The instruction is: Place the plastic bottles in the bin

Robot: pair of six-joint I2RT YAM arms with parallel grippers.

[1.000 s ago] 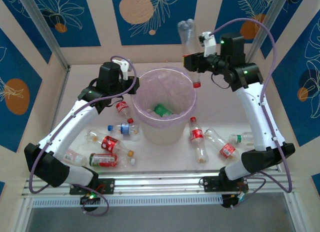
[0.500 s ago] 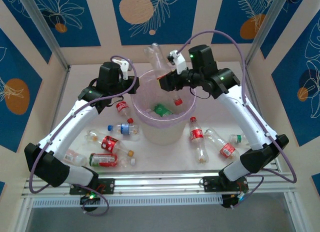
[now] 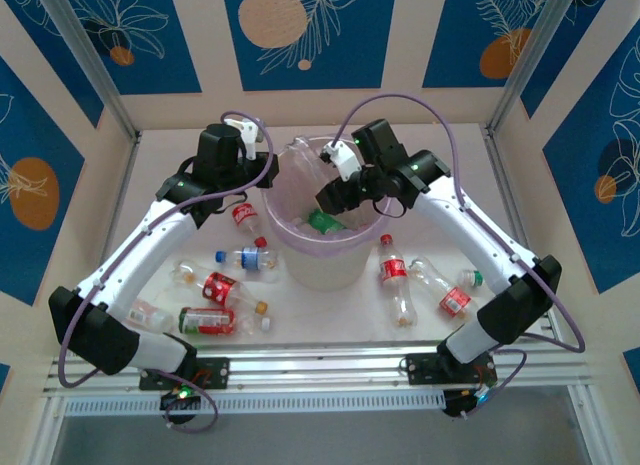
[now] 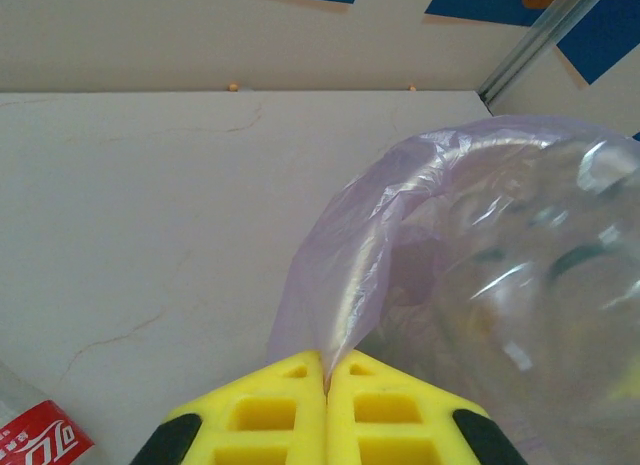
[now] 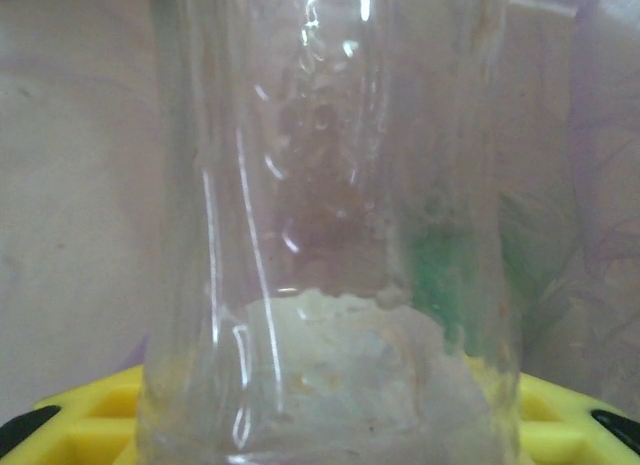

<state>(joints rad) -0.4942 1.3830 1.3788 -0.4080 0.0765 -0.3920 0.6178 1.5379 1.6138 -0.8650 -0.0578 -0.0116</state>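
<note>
Top external view shows, at the left, a cluster of plastic bottles (image 3: 225,287) lying on the desk (image 3: 165,185) beside the left arm. Most are red-labelled, and a blue-labelled bottle (image 3: 245,257) lies just beside the bin's wall. The left gripper (image 3: 268,171) sits at the left rim of the bin (image 3: 325,270). In the left wrist view, the left gripper (image 4: 326,363) has its yellow jaws pressed together, and a fold of the pinkish-purple bag liner (image 4: 350,255) tapers into the seam between them, pinched there. A red label shows at that view's lower left corner.

The bin stands in the middle of the desk with something green (image 3: 322,222) lying inside it. Over its opening, the right gripper (image 3: 330,195) reaches in from the right, its jaws clamped on a clear bottle (image 3: 305,148) that leans up toward the far left rim. In the right wrist view the clear bottle (image 5: 330,235) stands between the yellow jaws, which touch it on both sides, with the liner and a green patch behind it.

To the right of the bin, three more bottles lie on the desk: a red-labelled bottle (image 3: 392,272), another (image 3: 445,290) and a green-capped bottle (image 3: 478,277).
</note>
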